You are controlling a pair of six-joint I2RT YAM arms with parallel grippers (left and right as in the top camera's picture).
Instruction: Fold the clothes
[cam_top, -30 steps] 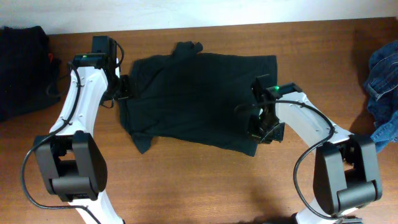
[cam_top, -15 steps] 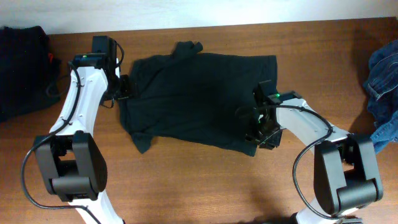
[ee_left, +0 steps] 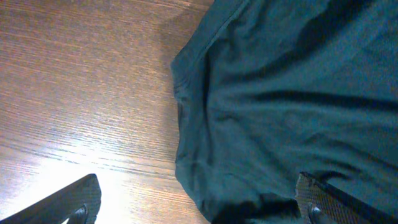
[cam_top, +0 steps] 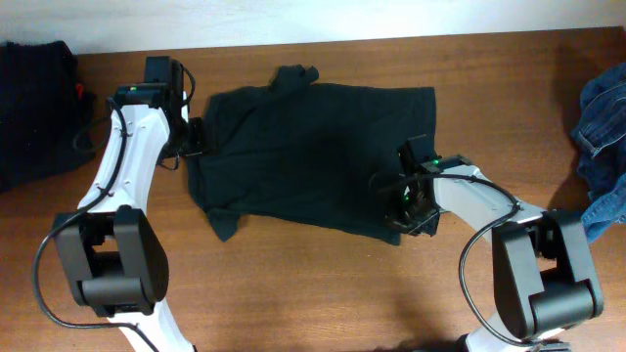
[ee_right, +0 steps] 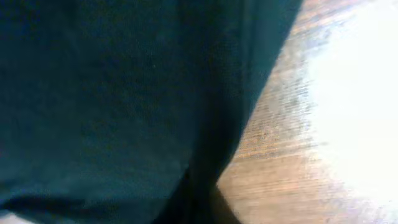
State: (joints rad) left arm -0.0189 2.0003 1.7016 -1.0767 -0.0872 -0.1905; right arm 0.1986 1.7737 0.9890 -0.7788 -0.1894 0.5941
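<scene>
Black T-shirt (cam_top: pixel 303 156) flat on table (cam_top: pixel 293 293), right hand (cam_top: pixel 404 215) closed on hem

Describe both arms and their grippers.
The left arm and right arm have white link shells, bulky black joint housings and loose black cables looping alongside. A green light glows near each wrist. The left gripper and right gripper are black.
</scene>
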